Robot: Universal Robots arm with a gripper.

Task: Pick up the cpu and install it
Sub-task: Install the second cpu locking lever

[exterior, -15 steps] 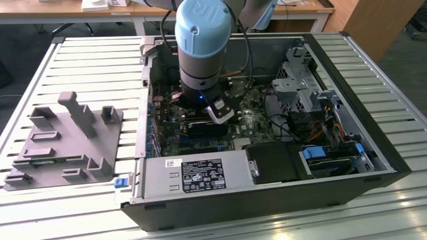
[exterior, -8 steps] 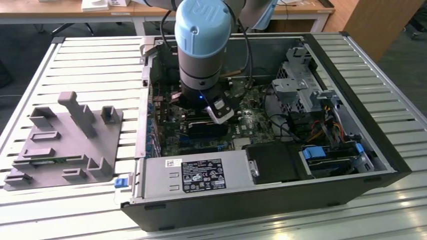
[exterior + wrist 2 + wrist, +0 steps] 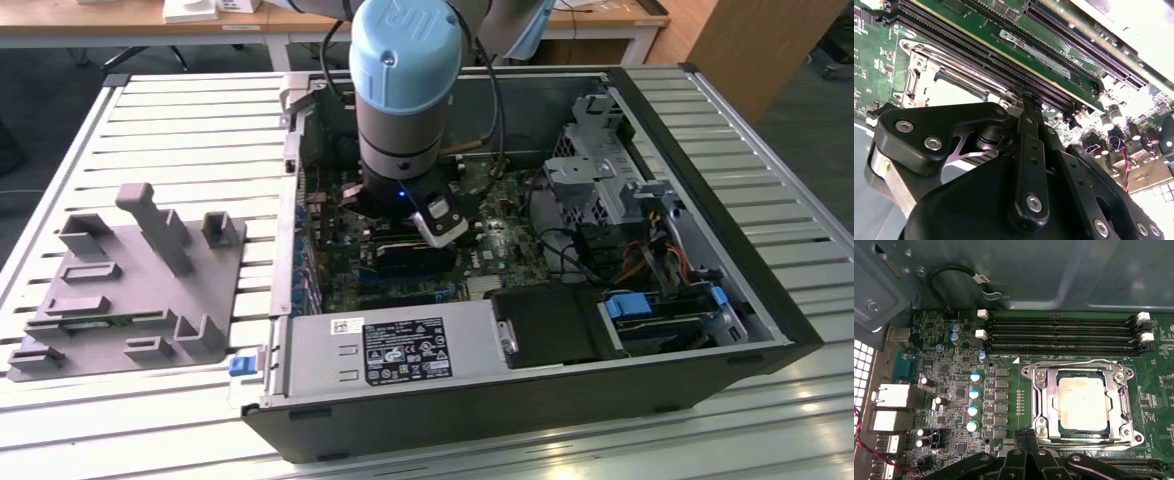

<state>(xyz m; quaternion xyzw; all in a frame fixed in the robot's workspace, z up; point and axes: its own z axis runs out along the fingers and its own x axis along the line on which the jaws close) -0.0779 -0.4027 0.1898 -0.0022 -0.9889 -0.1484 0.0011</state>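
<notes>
the cpu (image 3: 1083, 403) lies seated in the socket frame (image 3: 1040, 405); jaws closed, empty, just beside it

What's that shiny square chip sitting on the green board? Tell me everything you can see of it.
That is the cpu, a flat square chip with a pale silver metal top that looks slightly dulled, with a thin darker edge around it. It lies level inside the metal socket frame on the green motherboard, just below the long black memory slots. The frame surrounds it on all sides. The gripper hangs close beside the socket and does not touch the chip.
</notes>
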